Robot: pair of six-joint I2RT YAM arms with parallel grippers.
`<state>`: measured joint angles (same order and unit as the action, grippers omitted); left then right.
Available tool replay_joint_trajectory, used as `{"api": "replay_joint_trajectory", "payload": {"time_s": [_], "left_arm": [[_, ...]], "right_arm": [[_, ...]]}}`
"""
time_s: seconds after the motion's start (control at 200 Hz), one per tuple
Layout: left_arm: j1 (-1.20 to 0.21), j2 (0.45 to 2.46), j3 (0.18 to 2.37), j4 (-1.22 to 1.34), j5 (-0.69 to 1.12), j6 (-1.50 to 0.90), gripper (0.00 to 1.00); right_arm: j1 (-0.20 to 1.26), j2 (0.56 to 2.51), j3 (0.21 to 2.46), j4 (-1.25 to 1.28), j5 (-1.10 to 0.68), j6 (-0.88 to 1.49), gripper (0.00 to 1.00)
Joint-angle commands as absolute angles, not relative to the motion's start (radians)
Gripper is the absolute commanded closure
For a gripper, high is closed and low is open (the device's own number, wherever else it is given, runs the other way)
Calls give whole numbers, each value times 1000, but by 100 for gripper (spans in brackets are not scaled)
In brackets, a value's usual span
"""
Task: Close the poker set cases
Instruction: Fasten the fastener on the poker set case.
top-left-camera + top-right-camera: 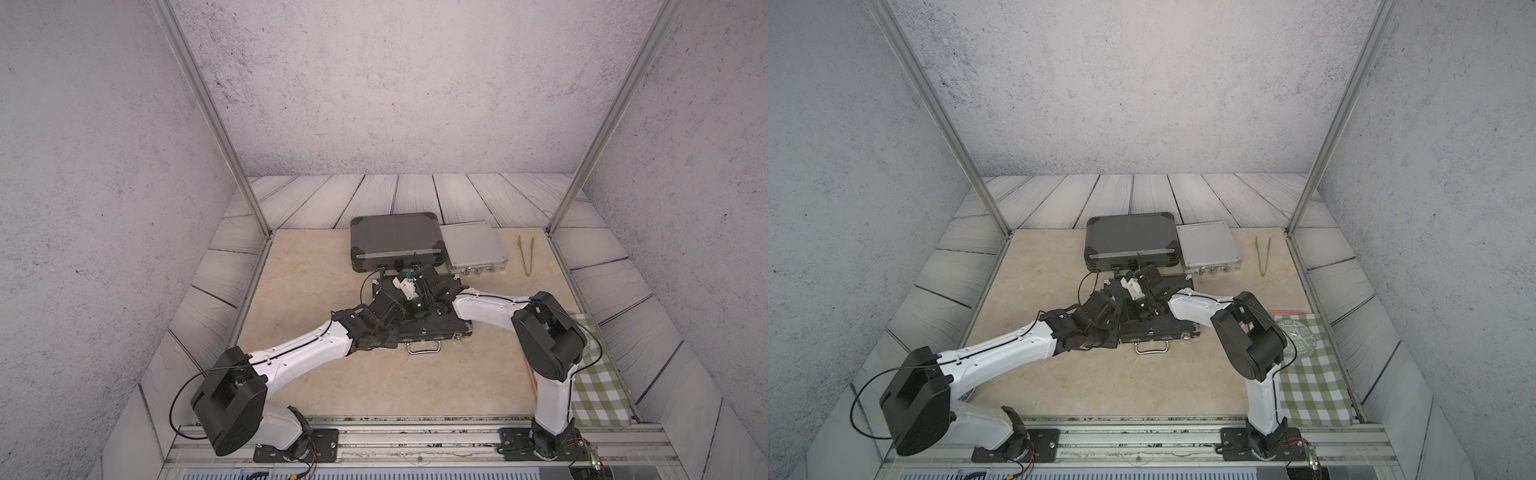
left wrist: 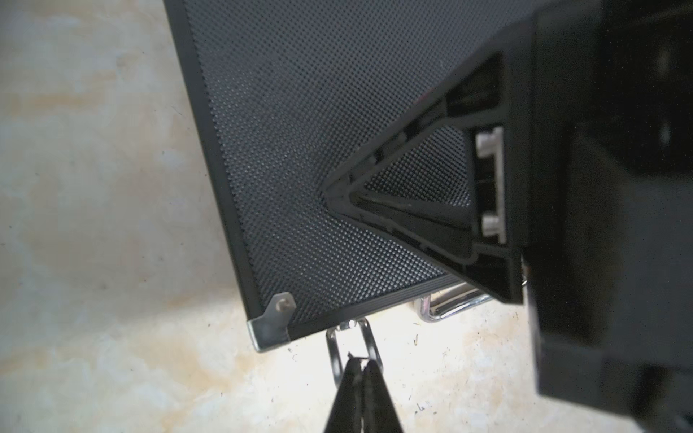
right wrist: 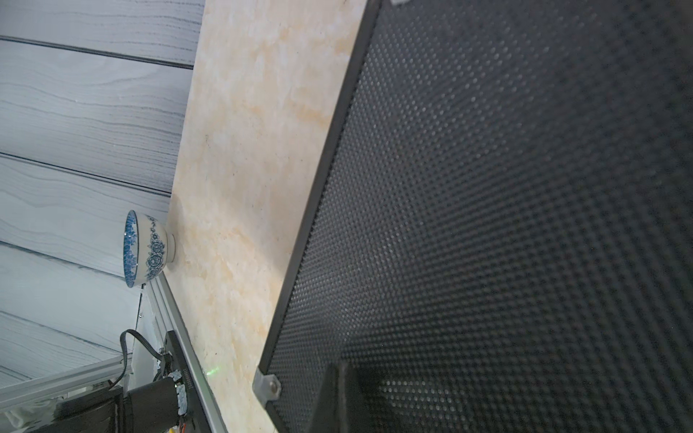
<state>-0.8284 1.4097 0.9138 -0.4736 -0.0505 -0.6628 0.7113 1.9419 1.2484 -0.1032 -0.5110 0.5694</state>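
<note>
Latch work on the flat black textured case [image 2: 292, 131] with the chrome carry handle [image 2: 442, 307], which lies with its lid lowered just in front of the large dark-grey ribbed case [image 1: 392, 237], on the robot's side of it. You have the right gripper [image 2: 330, 193] pressed together, its tip bearing down on the black lid. The left gripper [image 2: 358, 365], its fingers likewise closed tight, noses into the wire latch loop [image 2: 331, 350] at the case's front edge, near a metal corner. Whether it actually nips the wire you cannot tell from here. The grey case and the small silver aluminium case [image 1: 471, 245] just beside it, on its right, both show their lids down. By the look of it, two cases are done and your remaining job is fastening the black case's catches.
</note>
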Motion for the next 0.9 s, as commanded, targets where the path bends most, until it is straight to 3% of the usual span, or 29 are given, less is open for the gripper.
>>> {"api": "replay_joint_trajectory", "payload": {"time_s": [0.0, 0.38, 0.896], "left_arm": [[-840, 1451, 915, -443, -7, -644, 93], [-851, 1519, 845, -434, -45, -695, 98], [-850, 1596, 795, -271, -123, -693, 93]], "right_arm": [[690, 2011, 1187, -313, -387, 566, 97], [689, 2005, 1184, -319, -382, 562, 97], [689, 1994, 1177, -311, -388, 569, 97]]}}
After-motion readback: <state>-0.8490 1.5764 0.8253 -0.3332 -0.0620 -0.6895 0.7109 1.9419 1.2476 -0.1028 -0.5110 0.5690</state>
